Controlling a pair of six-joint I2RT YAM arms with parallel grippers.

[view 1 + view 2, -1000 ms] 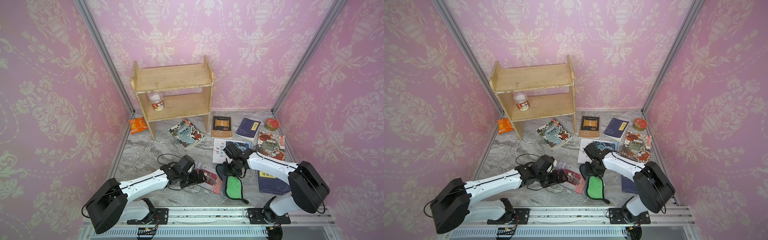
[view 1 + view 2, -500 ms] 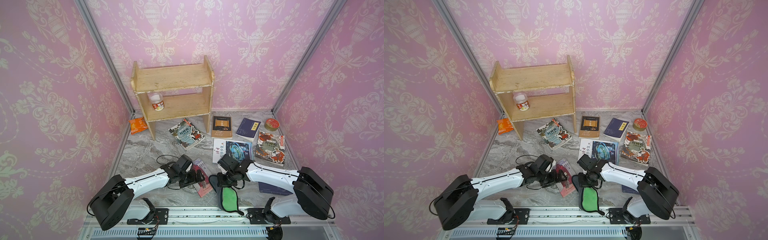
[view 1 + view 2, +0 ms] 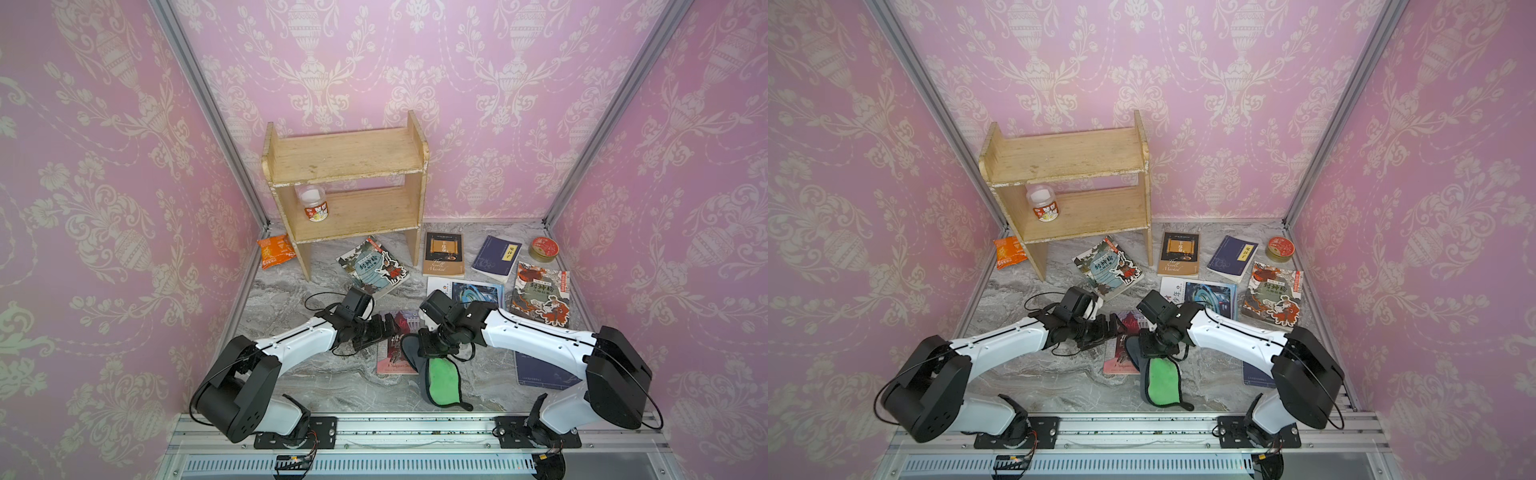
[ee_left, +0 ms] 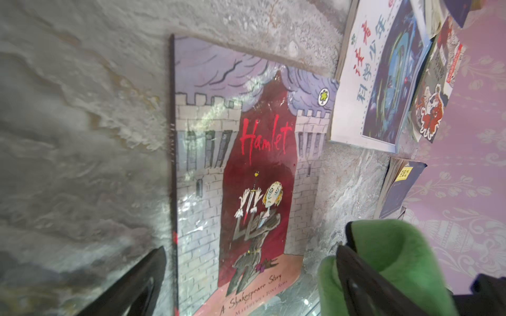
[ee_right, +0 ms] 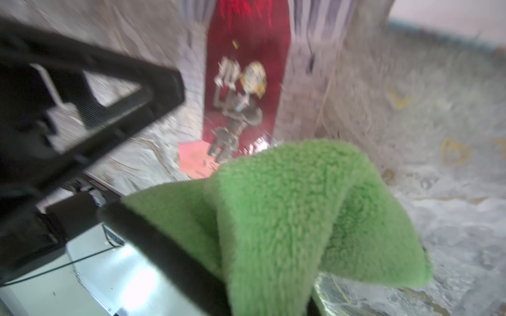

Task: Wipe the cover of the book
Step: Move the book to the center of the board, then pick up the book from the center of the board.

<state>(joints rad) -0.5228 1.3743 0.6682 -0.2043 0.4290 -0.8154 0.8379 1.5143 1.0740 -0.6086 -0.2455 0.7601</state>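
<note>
In both top views the book [image 3: 392, 362] lies flat on the table [image 3: 291, 301]. My left claw [image 3: 386, 330] hangs wide open over it. My right claw [image 3: 432, 353] is clenched on the cloth [image 3: 442, 383] at the book's right edge. Left wrist view: bare table beside the spine. Right wrist view: blurry, cloth hides a bottom corner.

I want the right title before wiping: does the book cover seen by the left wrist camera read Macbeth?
No, the book in the left wrist view carries the title Hamlet in red letters.
</note>
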